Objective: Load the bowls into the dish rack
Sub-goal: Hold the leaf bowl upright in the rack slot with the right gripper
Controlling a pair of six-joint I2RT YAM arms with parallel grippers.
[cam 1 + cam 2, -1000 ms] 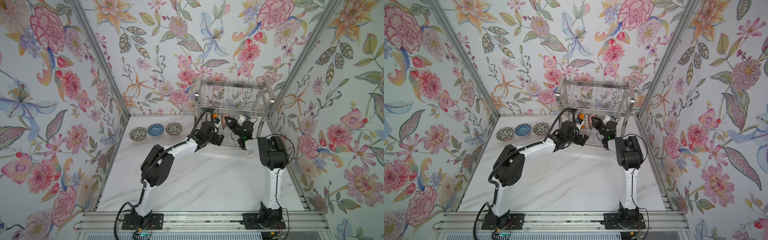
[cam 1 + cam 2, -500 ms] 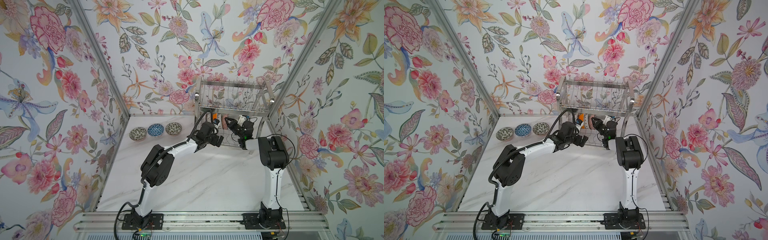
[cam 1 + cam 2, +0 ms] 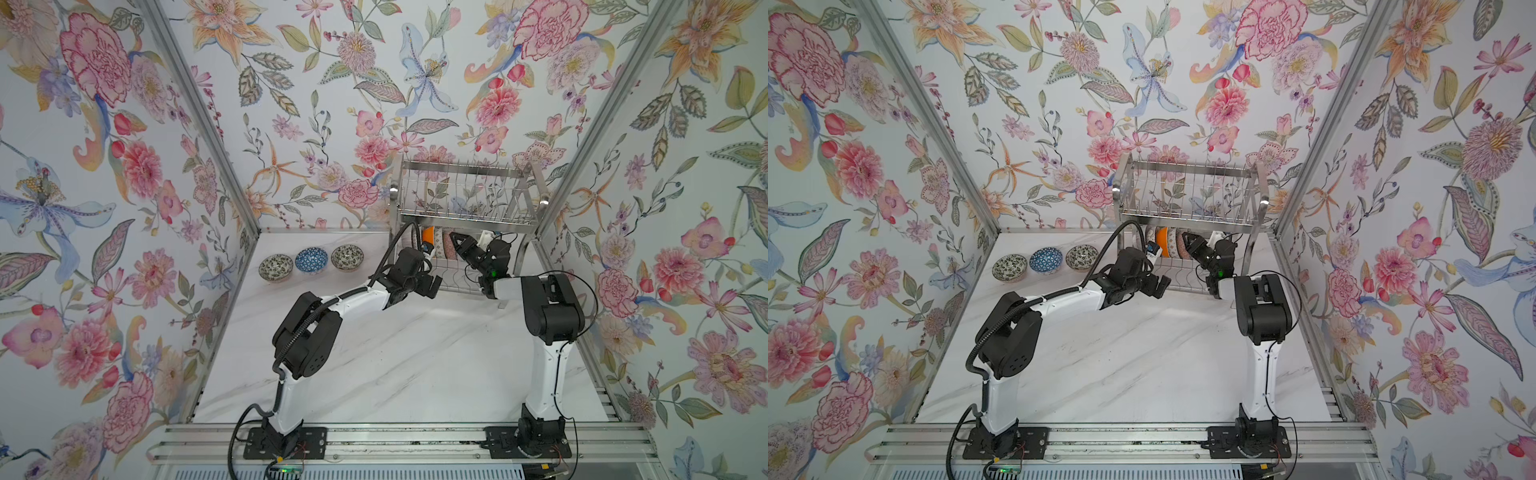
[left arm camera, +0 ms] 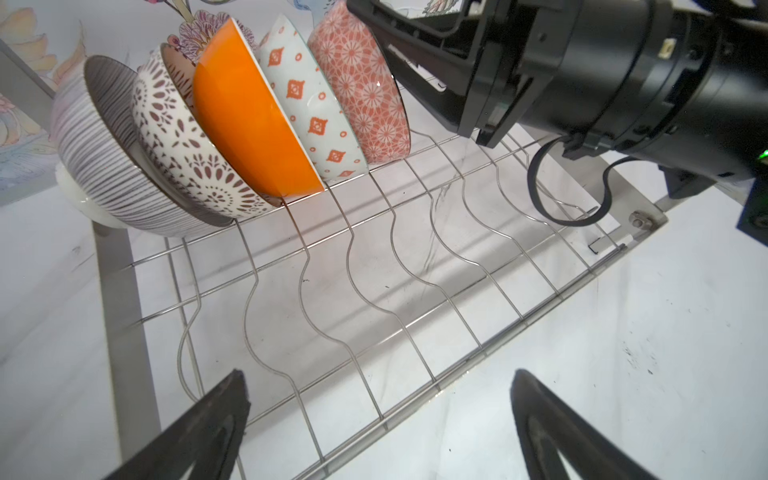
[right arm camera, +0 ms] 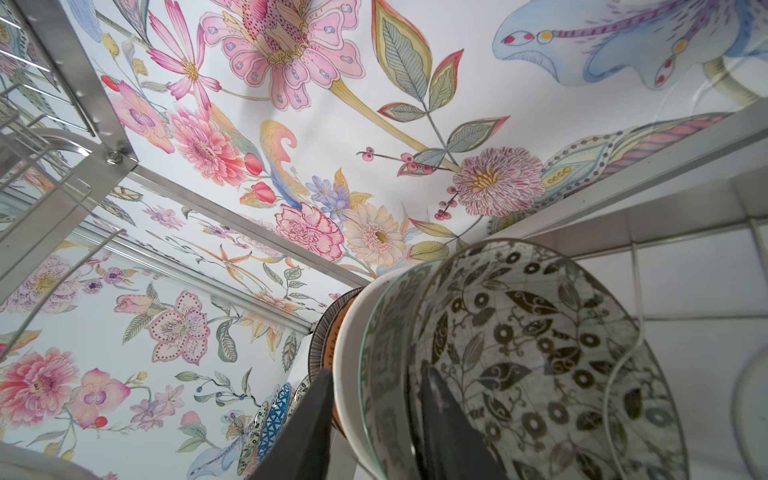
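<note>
Several bowls stand on edge in the lower tier of the dish rack (image 3: 465, 208) (image 3: 1192, 199): striped (image 4: 104, 166), brown-and-white (image 4: 187, 158), orange (image 4: 245, 124), diamond-patterned (image 4: 307, 108) and pinkish (image 4: 365, 91). My right gripper (image 3: 455, 240) (image 5: 376, 370) is open. Its jaws straddle the rims at the right end of that row, with one finger inside the leaf-patterned bowl (image 5: 540, 353). My left gripper (image 4: 380, 374) (image 3: 432, 284) is open and empty, low at the rack's front edge. Three more bowls (image 3: 275, 267) (image 3: 311, 260) (image 3: 347, 257) sit on the table at the back left.
The rack's wavy wire slots (image 4: 415, 270) to the right of the loaded bowls hold nothing. The rack's upper tier (image 3: 1187, 208) hangs just above both grippers. Floral walls close in the back and both sides. A white marble tabletop (image 3: 415, 353) spreads in front.
My right gripper's jaws have parted around the bowl rim that they were shut on. Both arms have stayed almost in place.
</note>
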